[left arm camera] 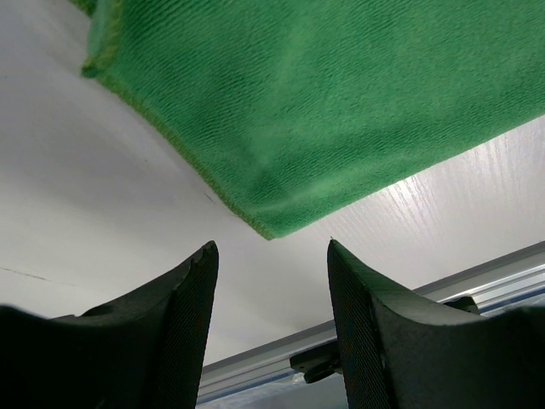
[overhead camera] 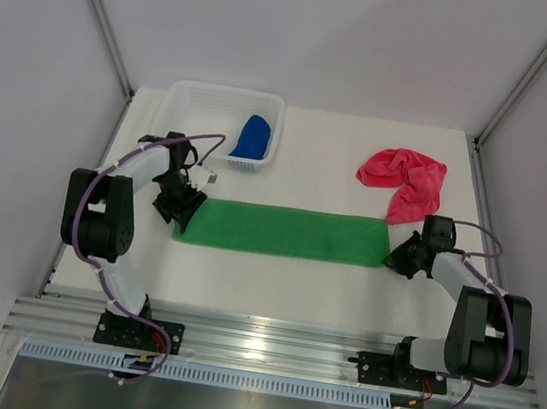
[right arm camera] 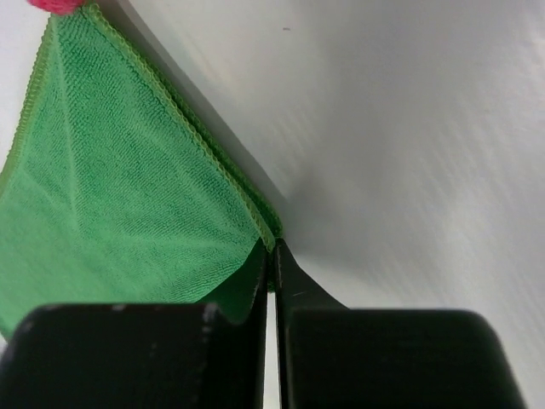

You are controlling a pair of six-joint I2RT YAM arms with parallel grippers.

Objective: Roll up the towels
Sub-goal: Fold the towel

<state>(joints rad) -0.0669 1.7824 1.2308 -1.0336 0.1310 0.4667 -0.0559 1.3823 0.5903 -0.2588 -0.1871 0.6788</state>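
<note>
right gripper (right arm camera: 271, 253) pinching green towel (right arm camera: 128, 196) corner

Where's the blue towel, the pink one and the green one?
blue towel (overhead camera: 252, 136): top view, middle of the bundle.
pink towel (overhead camera: 403, 176): top view, middle of the crumpled heap.
green towel (overhead camera: 285, 231): top view, centre of the flat strip.

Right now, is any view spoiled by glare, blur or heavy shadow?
Top external: sharp, glare only on the silver metal rail. Left wrist: bright green fuzzy microfibre towel crisp, sheen on the white table. Right wrist: table soft and streaky, right tool nearly black, dark shadow along the towel's edge.
</note>
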